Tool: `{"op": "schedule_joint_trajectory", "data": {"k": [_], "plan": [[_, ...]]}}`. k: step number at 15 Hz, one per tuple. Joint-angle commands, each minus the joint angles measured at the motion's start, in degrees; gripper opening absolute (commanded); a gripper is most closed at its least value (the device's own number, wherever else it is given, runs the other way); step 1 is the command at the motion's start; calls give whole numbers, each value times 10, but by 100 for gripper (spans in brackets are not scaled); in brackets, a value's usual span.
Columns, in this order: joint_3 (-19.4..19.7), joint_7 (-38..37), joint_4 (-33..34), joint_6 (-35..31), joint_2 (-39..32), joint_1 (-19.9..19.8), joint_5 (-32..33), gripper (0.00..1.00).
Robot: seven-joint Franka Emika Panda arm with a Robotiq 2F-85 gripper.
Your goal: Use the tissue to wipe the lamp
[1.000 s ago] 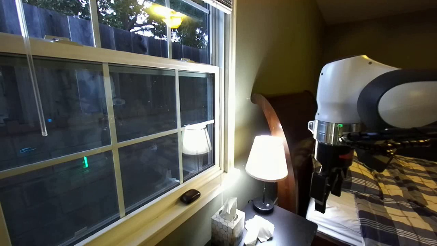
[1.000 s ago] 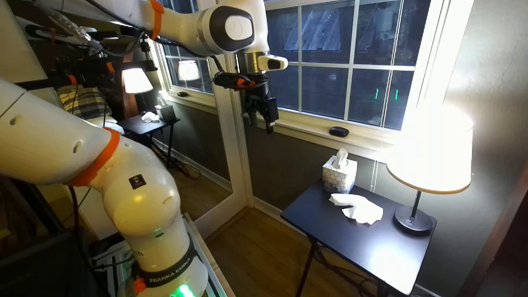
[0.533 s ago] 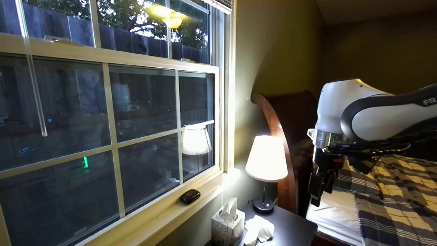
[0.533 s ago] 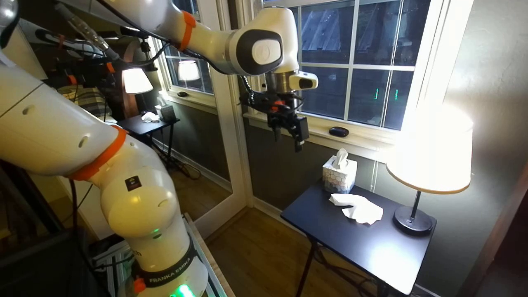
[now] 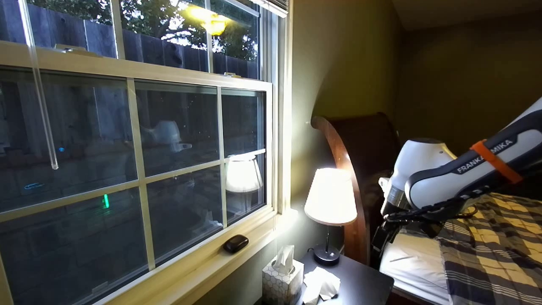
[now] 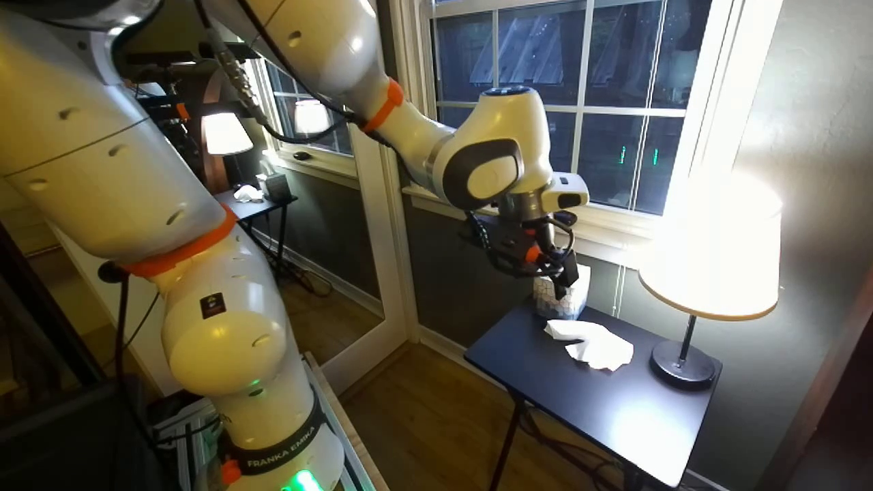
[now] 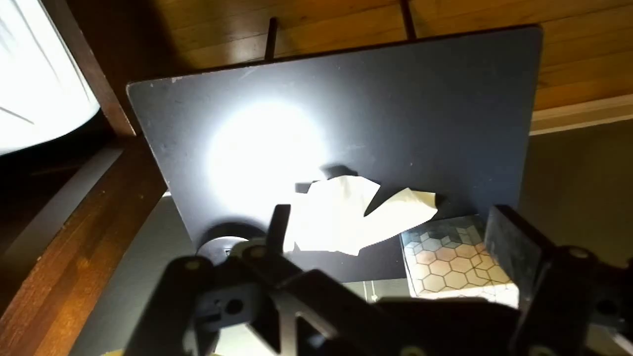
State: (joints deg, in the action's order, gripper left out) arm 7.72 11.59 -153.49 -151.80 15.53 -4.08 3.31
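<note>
Stretching lengthwise, the tissue points toward the lamp.

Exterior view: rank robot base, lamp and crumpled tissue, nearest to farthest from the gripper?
In an exterior view:
1. Crumpled tissue: on the table, below and slightly right of the gripper in the picture.
2. Lamp: picture right, near the table's corner.
3. Robot base: picture's lower left.

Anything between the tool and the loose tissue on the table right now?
Nothing visible: the wrist view shows the tissue uncovered on the table before the open tool. The tissue box stands beside the tissue, perhaps close enough to brush.
</note>
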Motion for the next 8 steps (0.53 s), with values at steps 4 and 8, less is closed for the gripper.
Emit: {"op": "schedule_joint_trajectory", "data": {"k": [4, 8], "plan": [[7, 21, 25, -21, -63, 1, -38, 100], [6, 21, 32, -21, -69, 4, -43, 100]]}}
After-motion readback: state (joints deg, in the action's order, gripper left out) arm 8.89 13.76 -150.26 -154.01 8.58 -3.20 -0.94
